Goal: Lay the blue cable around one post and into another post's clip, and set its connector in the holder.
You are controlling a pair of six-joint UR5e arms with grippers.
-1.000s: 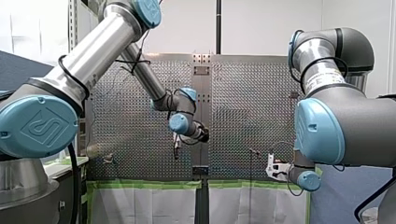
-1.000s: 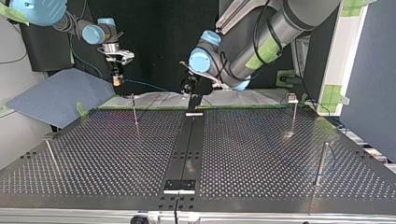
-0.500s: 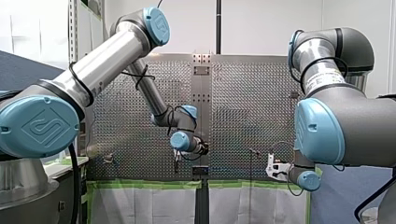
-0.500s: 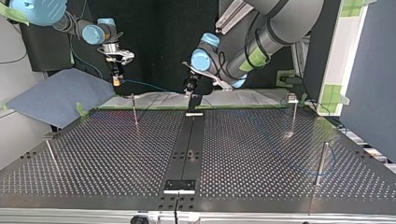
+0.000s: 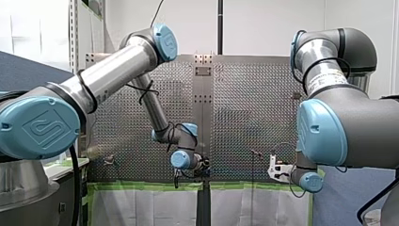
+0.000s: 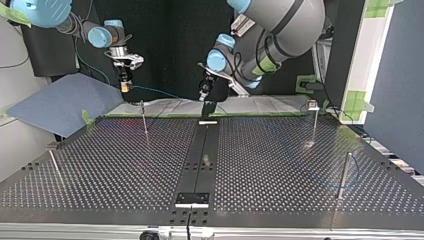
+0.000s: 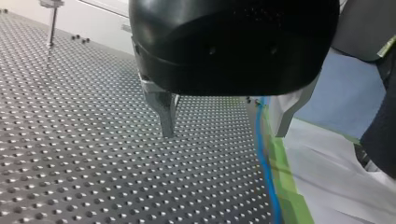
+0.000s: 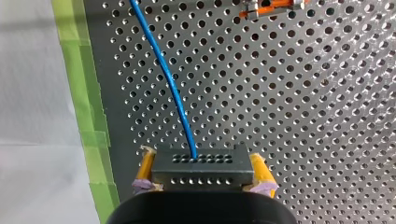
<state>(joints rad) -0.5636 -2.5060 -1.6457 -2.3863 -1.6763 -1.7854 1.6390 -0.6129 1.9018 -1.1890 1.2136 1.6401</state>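
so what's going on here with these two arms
Two robot arms are routing a thin blue cable over a perforated metal table. My right gripper is shut on the dark rectangular connector at the cable's end, above the table's edge. My left gripper hangs open low over the table by the green tape. In its wrist view the cable passes between its metal fingers, not gripped.

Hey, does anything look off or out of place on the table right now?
Nothing stands out. My right gripper holds the connector squarely, the blue cable leaves it in a smooth curve without kinks, and my left gripper hangs open above the edge of the table.
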